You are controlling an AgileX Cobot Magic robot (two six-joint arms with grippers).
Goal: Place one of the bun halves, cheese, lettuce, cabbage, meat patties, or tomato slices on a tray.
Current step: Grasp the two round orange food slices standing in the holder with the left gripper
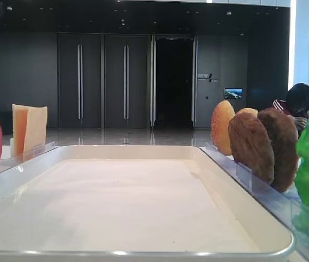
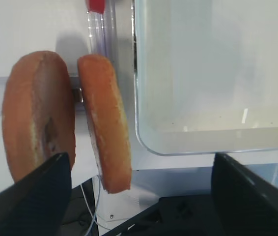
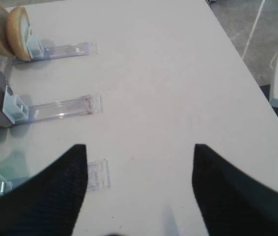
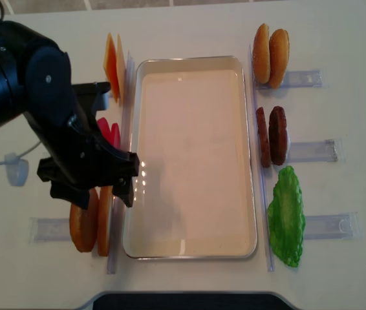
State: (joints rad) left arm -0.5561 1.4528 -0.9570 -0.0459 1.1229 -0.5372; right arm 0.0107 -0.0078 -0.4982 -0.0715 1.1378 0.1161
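White tabletop [image 4: 189, 284], dark lobby with tall doors [image 1: 102, 82] behind it in the high view. The tray [image 4: 193, 248] sits in the middle, long axis front to back, bare inside, nothing placed yet.

Food stands on edge in clear plastic holders [image 4: 312, 152] down both long sides of the tray, so each piece shows a thin rim I can pinch instead of lying flat.

My left gripper [image 4: 89, 187] hangs over the near-left stack, jaws spread as wide as they go, holding nothing. In the left wrist view my two dark fingers [image 2: 36, 196] frame the bottom of the shot, and the bun halves [image 2: 104, 123] stand upright just above them, right beside the tray's corner (two pieces, one showing a broad face, one nearly edge-on). My guess is I'm lining up to straddle one of them; which one I can't call from here.

Other left-side stock: cheese [image 4: 112, 64] at the far end, tomato slices [image 4: 110, 132] just beyond my wrist, partly hidden by it.

Right side: second bun pair [image 4: 270, 55] far, meat patties [image 4: 271, 135] middle, lettuce [image 4: 286, 216] near, all just off the tray rim.

My right gripper [image 3: 139, 191] is open too, empty, fingers wide apart over bare table beside the holder ends, parked out of the way so the left has the job.

Next likely needs a drop and a close across the bun's thickness; risk is knocking its neighbour over.
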